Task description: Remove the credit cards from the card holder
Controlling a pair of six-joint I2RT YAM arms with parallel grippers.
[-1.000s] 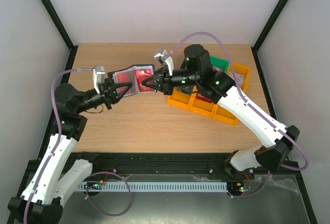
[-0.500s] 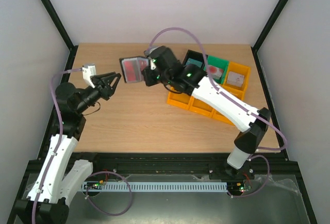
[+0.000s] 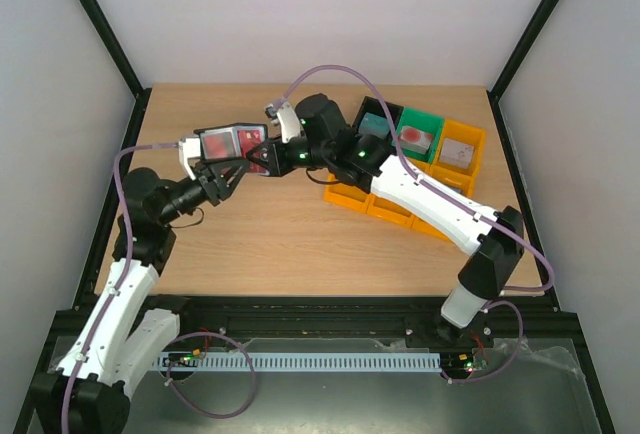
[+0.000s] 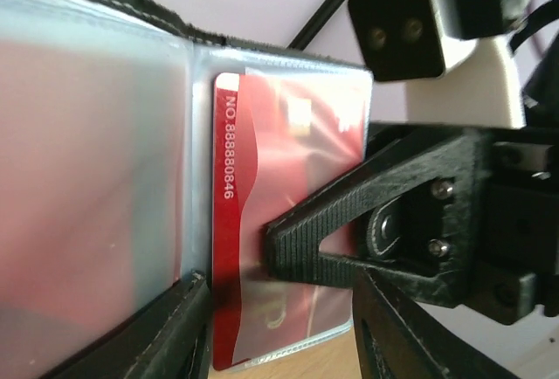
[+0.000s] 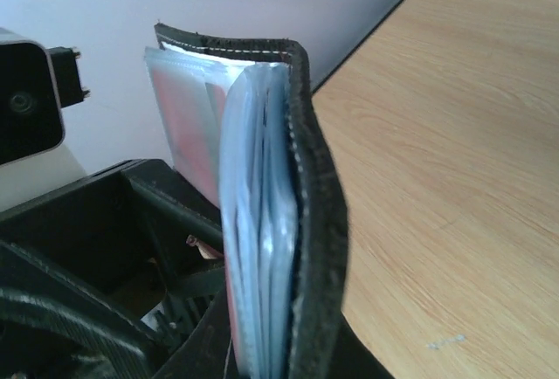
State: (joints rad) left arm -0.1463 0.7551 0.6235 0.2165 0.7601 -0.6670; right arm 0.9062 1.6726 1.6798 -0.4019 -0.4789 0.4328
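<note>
The card holder [image 3: 228, 141] hangs open above the back-left part of the desk [image 3: 300, 224], clear of the wood. The right end effector [image 3: 262, 158] is clenched on its right-hand leaf; in the left wrist view, one of its black fingers [image 4: 341, 222] presses on the clear sleeve over the red card [image 4: 262, 178], which sits fully inside its pocket. The left end effector [image 3: 226, 169] is part open just under the holder, its fingers [image 4: 170, 331] either side of the red card's lower edge, grasping nothing. The neighbouring sleeve [image 4: 96, 178] is clouded and I cannot tell what it holds.
</note>
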